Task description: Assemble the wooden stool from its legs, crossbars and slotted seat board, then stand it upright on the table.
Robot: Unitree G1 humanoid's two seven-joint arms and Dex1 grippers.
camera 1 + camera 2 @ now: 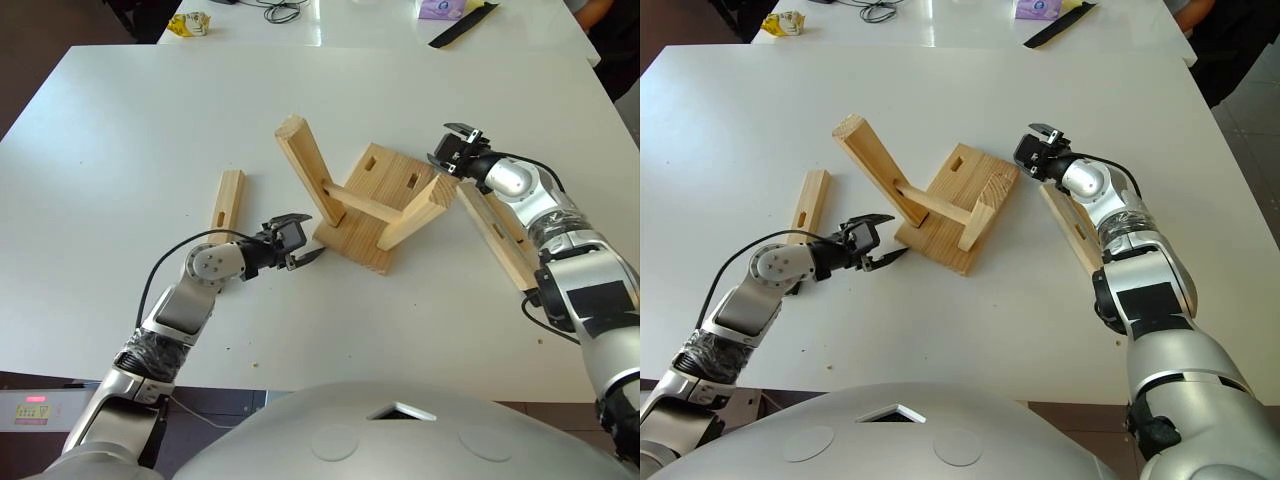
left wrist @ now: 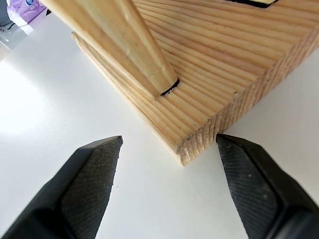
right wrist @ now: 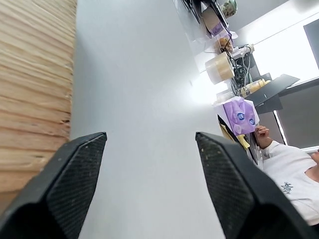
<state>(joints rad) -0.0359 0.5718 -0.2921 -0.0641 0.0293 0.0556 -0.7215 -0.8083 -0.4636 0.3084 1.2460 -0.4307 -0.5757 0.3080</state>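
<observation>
Right now your left gripper (image 1: pixel 308 238) is spread wide and empty, its tips just beside the near corner of the seat board (image 1: pixel 390 170), which lies mid-table with two legs fitted. Your right gripper (image 1: pixel 452 150), also parted and empty, sits at the board's right. The loose leg (image 1: pixel 227 205) lies lengthwise away from you, nearest your left arm

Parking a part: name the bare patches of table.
Free: the table beyond the loose leg, far left, and its near strip before the seat board. Crowded: the middle, between the left gripper and right gripper.
</observation>
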